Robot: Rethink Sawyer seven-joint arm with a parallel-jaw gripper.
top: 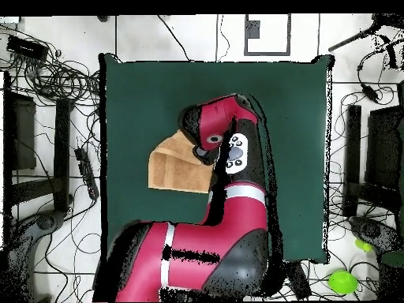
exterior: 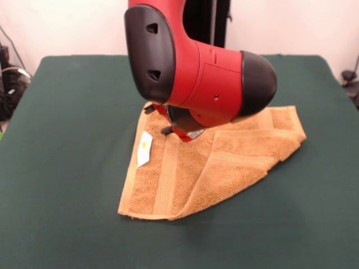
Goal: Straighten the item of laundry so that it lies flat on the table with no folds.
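— Near the middle of the table (exterior: 67, 168), that's where the towel (exterior: 190, 174) sat, well in from every edge.

— Flat?

— No. One corner was doubled over, so it made a rough triangle, white tag (exterior: 145, 149) showing on top.

— And the claw?

— Hidden. The red arm (exterior: 196, 73) hung right over the towel's far part. I couldn't tell whether the claw was wide, narrow or gripping cloth.
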